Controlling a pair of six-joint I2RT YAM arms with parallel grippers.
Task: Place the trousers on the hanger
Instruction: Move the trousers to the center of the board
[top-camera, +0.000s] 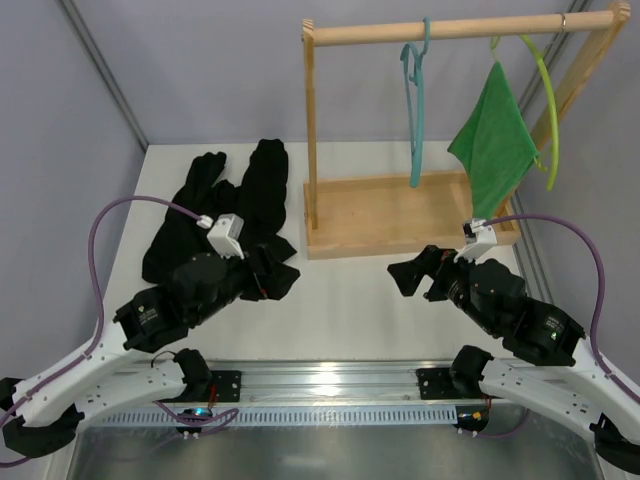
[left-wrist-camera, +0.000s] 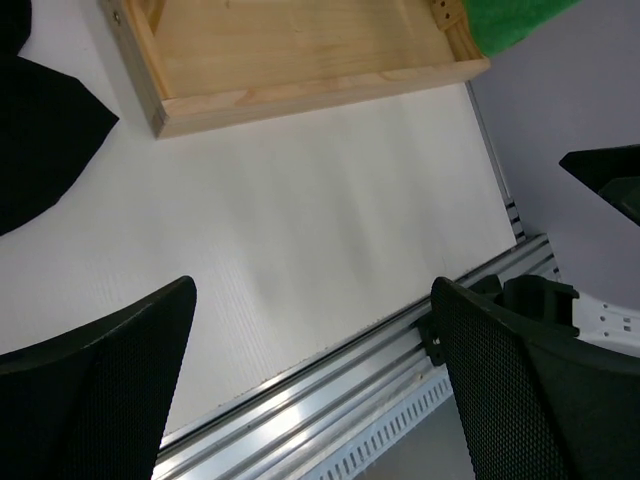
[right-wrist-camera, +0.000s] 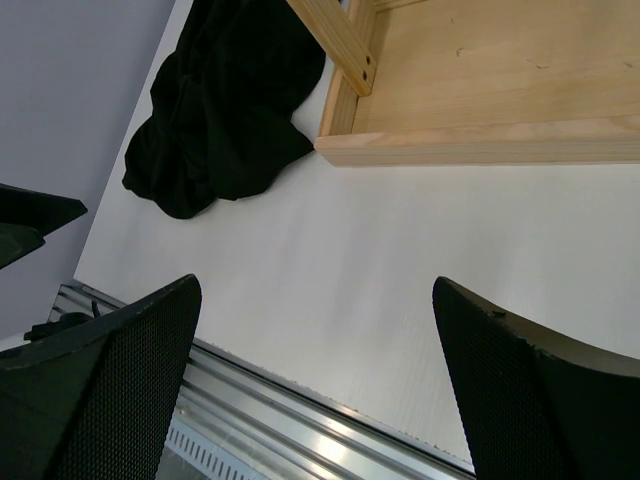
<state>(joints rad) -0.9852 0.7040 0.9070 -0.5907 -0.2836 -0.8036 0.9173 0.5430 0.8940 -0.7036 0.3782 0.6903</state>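
Observation:
The black trousers (top-camera: 225, 205) lie crumpled on the white table at the left; they also show in the right wrist view (right-wrist-camera: 225, 110) and at the left edge of the left wrist view (left-wrist-camera: 40, 140). The teal hanger (top-camera: 415, 110) hangs by its hook from the wooden rail (top-camera: 450, 30). My left gripper (top-camera: 275, 275) is open and empty over the table just right of the trousers' near edge. My right gripper (top-camera: 415, 272) is open and empty in front of the rack's base. The fingers (left-wrist-camera: 520, 390) of the left and the fingers (right-wrist-camera: 540, 400) of the right stand wide apart.
The wooden rack has a tray-like base (top-camera: 400, 215) and an upright post (top-camera: 311, 130). A green cloth (top-camera: 495, 140) hangs on a yellow-green hanger (top-camera: 545, 100) at the rail's right. An aluminium rail (top-camera: 320, 385) runs along the table's near edge. Grey walls stand left and right.

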